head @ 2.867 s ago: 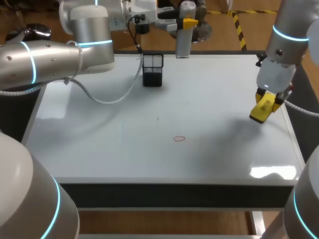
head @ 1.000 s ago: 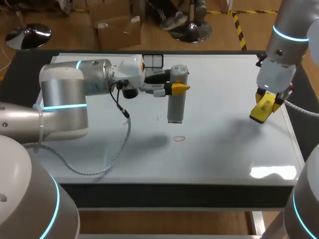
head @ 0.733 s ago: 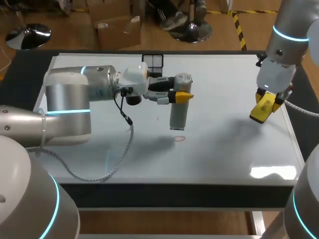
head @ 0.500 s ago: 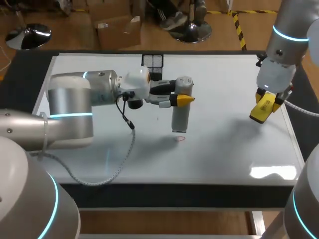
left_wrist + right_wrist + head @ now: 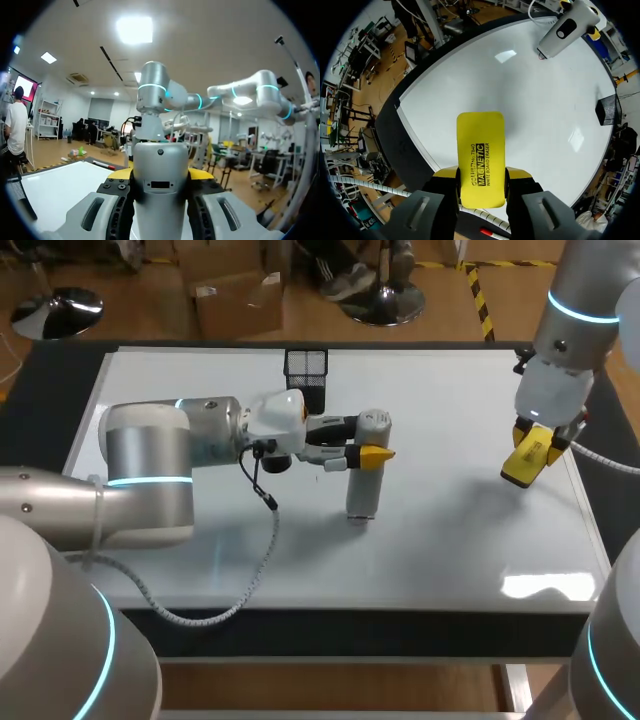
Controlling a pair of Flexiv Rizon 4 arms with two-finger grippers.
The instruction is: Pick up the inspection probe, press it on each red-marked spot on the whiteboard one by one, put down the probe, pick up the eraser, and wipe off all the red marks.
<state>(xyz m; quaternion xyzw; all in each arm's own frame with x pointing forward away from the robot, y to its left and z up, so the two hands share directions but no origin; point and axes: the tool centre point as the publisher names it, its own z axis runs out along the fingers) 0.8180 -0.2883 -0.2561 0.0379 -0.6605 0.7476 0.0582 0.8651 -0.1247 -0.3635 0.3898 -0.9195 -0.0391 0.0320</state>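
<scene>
Probe (image 5: 365, 470) being lowered, seemingly still just above whiteboard (image 5: 450, 540).

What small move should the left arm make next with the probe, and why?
Probably lower the probe further, to press it on the red mark. The left gripper holds it upright, lower end just above the board, over the red mark; no red mark shows elsewhere, and the right gripper holds the eraser ready.

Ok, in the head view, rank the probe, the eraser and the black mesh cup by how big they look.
1. probe
2. eraser and black mesh cup: about alike, not ranked; the cup is partly hidden.
</scene>
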